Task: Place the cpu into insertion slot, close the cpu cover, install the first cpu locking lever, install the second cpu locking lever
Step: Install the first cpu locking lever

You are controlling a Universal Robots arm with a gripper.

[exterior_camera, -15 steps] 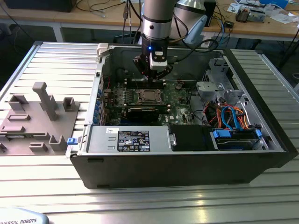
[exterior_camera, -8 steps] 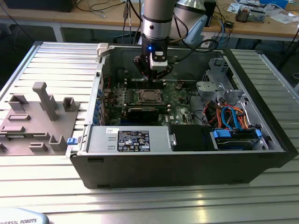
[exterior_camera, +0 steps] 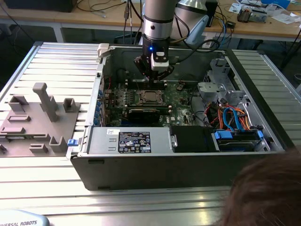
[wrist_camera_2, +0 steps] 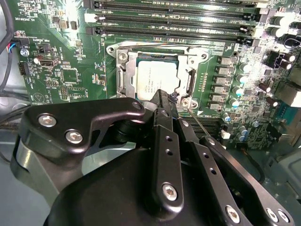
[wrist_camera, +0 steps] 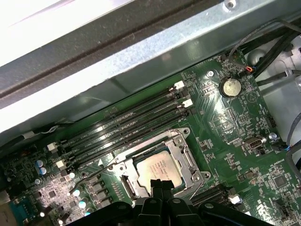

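Observation:
The cpu (wrist_camera_2: 151,77) lies flat in the insertion slot (wrist_camera_2: 121,55) on the green board, its silver top showing through the window of the cpu cover (wrist_camera_2: 123,80), which lies down over it. A thin wire lever (wrist_camera_2: 196,121) slants away from one socket corner. My gripper (wrist_camera_2: 162,95) hovers just above the socket's edge with its black fingers pressed together; nothing is pinched between them. In the first wrist view the gripper (wrist_camera: 160,181) sits at the rim of the cpu (wrist_camera: 157,167). In the exterior view the gripper (exterior_camera: 154,75) hangs over the cpu (exterior_camera: 149,97).
Long black memory slots (wrist_camera: 127,125) run beside the socket, with a coin battery (wrist_camera: 230,86) further off. The case wall (exterior_camera: 101,89), power supply (exterior_camera: 134,141) and drive cage with cables (exterior_camera: 230,117) surround the board. A grey fixture plate (exterior_camera: 37,117) lies outside. A person's head (exterior_camera: 268,188) shows in front.

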